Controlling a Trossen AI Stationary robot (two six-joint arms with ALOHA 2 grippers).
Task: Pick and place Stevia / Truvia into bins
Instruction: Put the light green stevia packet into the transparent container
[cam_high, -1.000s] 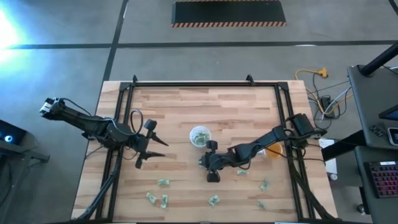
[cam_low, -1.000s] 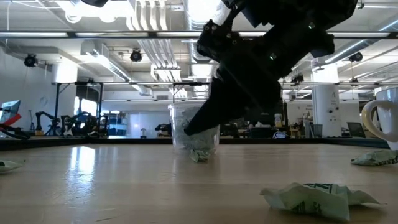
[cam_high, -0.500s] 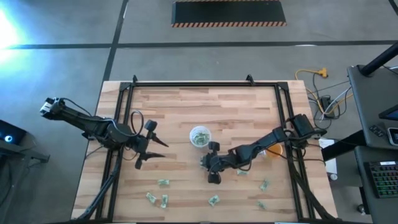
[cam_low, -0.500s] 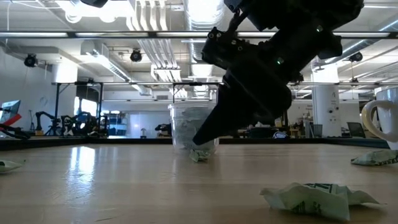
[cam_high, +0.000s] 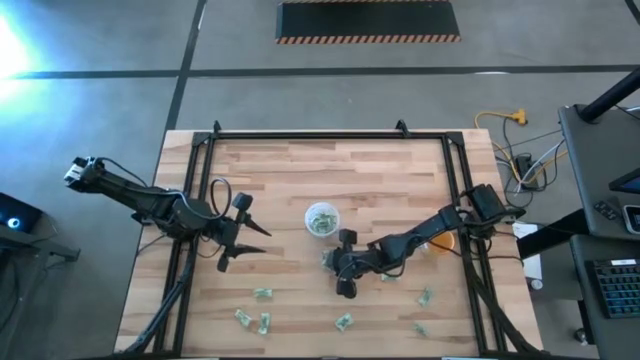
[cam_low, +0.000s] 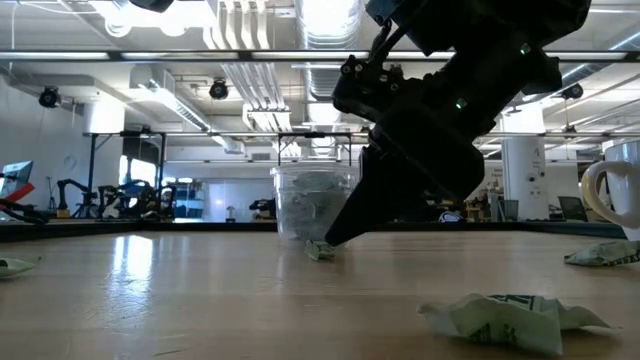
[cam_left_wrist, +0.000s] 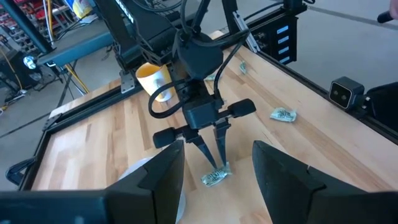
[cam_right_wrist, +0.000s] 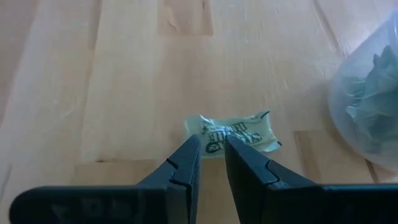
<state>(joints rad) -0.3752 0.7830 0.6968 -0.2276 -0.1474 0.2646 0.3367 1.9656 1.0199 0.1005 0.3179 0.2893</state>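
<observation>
Truvia packet (cam_right_wrist: 233, 135): flat on the wood at frame centre of the high view, just below-right of the translucent cup (cam_high: 321, 218).
Right gripper (cam_right_wrist: 211, 149): tips at the packet's near edge, fingers narrowly apart, nothing clamped.
Left gripper (cam_high: 243, 243): centre-left, fingers spread, empty.
Loose packets (cam_high: 262, 293): lower frame.

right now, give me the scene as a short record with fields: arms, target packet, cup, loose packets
right gripper: low over the table, fingers narrowly parted, tips at one packet
target packet: flat on the wood beside the cup, not lifted
cup: translucent, upright mid-table, packets already inside
left gripper: waits at the table's left, fingers open, holding nothing
loose packets: several scattered along the near edge
orange cup: by the right arm's base
</observation>
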